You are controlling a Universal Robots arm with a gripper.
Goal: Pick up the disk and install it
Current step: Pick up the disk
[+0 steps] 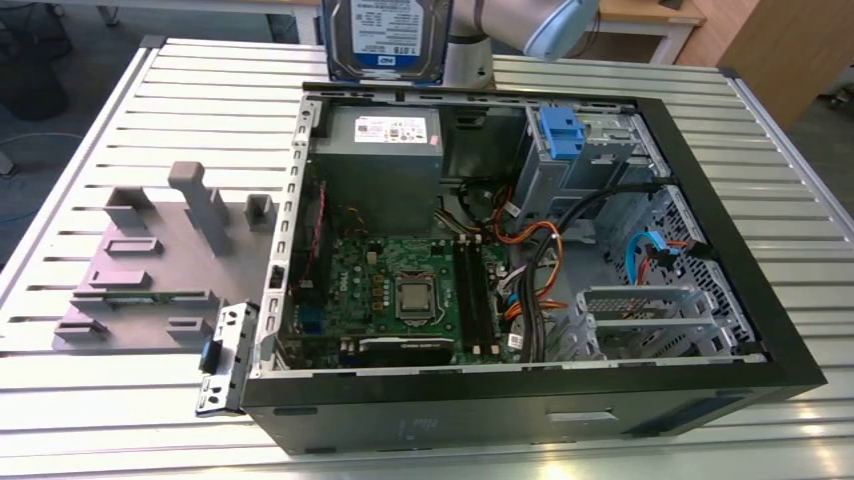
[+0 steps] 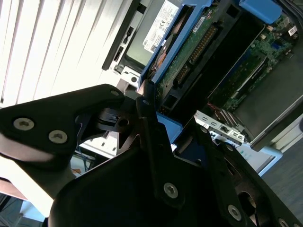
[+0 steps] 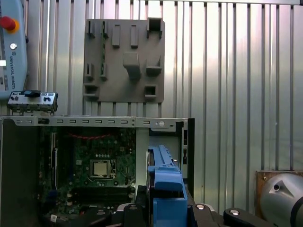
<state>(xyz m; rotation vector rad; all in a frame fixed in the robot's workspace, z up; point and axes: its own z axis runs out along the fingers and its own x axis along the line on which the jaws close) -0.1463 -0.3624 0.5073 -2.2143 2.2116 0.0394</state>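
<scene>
- The gripper (image 2: 163, 124) was clamped on the disk (image 2: 189, 56). In the second wrist view its black fingers (image 2: 147, 118) pressed on the end of the blue carrier bracket, and the drive's green circuit-board side faced the camera.
- In the exterior view the disk (image 1: 384, 38) was held up on edge at twelve o'clock of the scene, label side toward the camera, with the arm (image 1: 534, 25) just behind it at its three o'clock.
- The open computer case (image 1: 507, 415) lay on the slatted metal table (image 1: 107, 400). The grey power supply (image 1: 380, 155) sat at six o'clock of the disk, just inside the case's far wall.
- The motherboard (image 1: 400, 290) lay at six o'clock of the power supply.
- A blue latch (image 1: 561, 135) sat on the grey drive cage (image 1: 594, 170), at three o'clock of the power supply and apart from the disk.
- A grey fixture plate (image 1: 147, 270) rested on the table at nine o'clock of the case, just beside its wall.
- In the first wrist view the blue carrier stood over the open case — the motherboard showed to the left of it.
</scene>
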